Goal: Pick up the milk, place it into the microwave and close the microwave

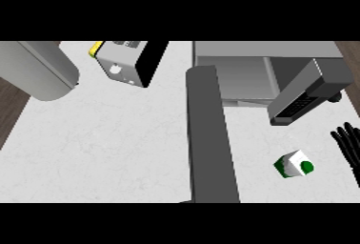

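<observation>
Currently find milk point(294, 164) on desk point(105, 152) beside open microwave door point(211, 143); note right hand point(350, 155) near it, fingers point(342, 136) straight, slightly apart, untouching.

From where I stand, no writing can be read anywhere. The milk carton point(294, 164) shows only a plain green dot on white, no words. The microwave keypad point(301, 104) has pale marks too fine to read. The grey appliance point(121, 64) bears a white blob, no letters.
</observation>
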You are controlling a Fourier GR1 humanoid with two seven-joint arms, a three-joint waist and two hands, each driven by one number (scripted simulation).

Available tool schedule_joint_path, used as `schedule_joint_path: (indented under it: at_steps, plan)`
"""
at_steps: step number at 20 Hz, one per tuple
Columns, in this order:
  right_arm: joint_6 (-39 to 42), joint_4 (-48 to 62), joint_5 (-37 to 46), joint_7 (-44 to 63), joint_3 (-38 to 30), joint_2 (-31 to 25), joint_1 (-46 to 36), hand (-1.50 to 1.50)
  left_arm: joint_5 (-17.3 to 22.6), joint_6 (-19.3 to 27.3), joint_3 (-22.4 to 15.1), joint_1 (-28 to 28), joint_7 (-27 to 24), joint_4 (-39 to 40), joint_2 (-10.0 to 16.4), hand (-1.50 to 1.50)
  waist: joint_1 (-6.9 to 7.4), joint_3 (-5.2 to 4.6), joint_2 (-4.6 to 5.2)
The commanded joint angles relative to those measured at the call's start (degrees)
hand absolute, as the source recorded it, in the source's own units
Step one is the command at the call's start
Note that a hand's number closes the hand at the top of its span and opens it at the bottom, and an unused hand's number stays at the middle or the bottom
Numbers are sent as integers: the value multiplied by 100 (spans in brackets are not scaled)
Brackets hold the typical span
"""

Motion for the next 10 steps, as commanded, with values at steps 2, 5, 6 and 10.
schedule_joint_path:
  at_steps: [2, 5, 6, 10]
  plan:
    - [-99, 1293, 663, -853, -93, -135, -143, -150, 269, -385, 197, 341, -340, -202, -240, -150, 8, 0, 1]
    - [-153, 2397, 893, -1269, -171, -408, -756, -150, 486, -350, 264, 267, -105, -234, -157, -150, 4, 2, 10]
    - [-423, 2427, 1295, -1782, 25, -160, -377, -150, 547, -514, 277, 663, -147, -543, -218, -150, 34, 5, 2]
    - [-744, 3804, 1679, -2410, 182, -232, -1080, -150, 625, -469, 372, 421, -96, -435, -152, -150, 55, 9, 15]
